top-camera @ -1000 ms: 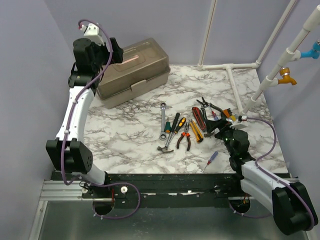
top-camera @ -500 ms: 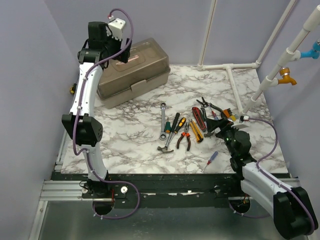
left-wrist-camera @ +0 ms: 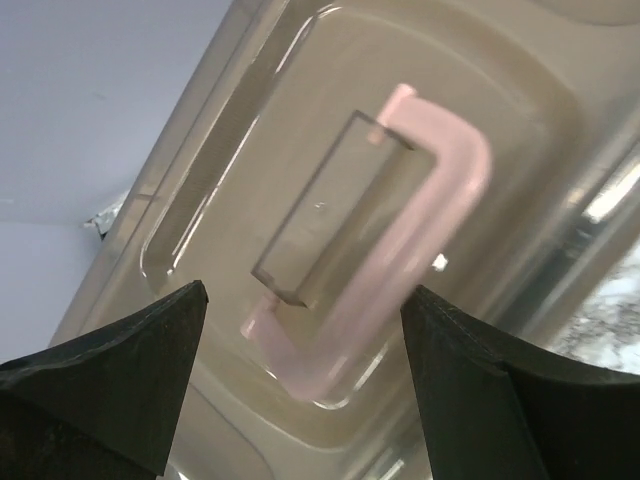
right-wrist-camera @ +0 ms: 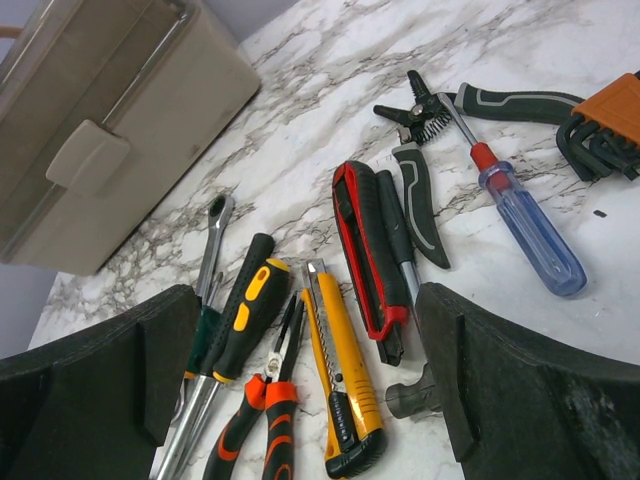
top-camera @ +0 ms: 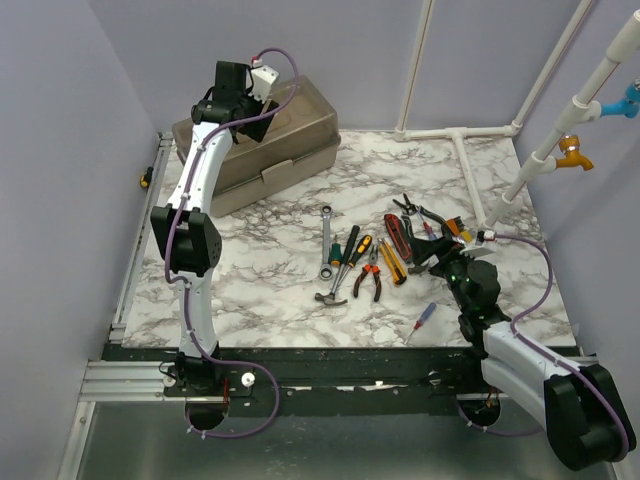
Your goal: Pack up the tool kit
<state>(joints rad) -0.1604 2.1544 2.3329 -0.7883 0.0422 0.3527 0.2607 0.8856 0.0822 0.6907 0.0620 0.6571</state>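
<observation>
The beige toolbox point(top-camera: 290, 150) stands shut at the back left, its smoky lid down. My left gripper point(top-camera: 243, 98) hovers over the lid, open and empty. In the left wrist view its jaws point(left-wrist-camera: 302, 295) stand wide apart above the pink handle point(left-wrist-camera: 410, 250), which stands up from the lid. Loose tools lie mid-table: wrench point(top-camera: 326, 240), hammer point(top-camera: 331, 296), orange pliers point(top-camera: 368, 281), yellow knife point(top-camera: 392, 263) and red knife point(top-camera: 397, 235). My right gripper point(top-camera: 433, 258) sits low just right of them, open and empty. Its wrist view point(right-wrist-camera: 305, 300) shows the yellow knife point(right-wrist-camera: 345, 380) and pliers point(right-wrist-camera: 265, 410) between the fingers.
A red-and-blue screwdriver point(top-camera: 425, 318) lies near the front edge. Orange-held hex keys point(top-camera: 455, 229) and black strippers point(top-camera: 425, 212) lie behind the right gripper. A white pipe frame point(top-camera: 455, 133) runs along the back right. The purple wall stands close behind the toolbox.
My left arm has swung down and to the right, from beside the toolbox's left end to over its lid. The right arm has hardly moved.
</observation>
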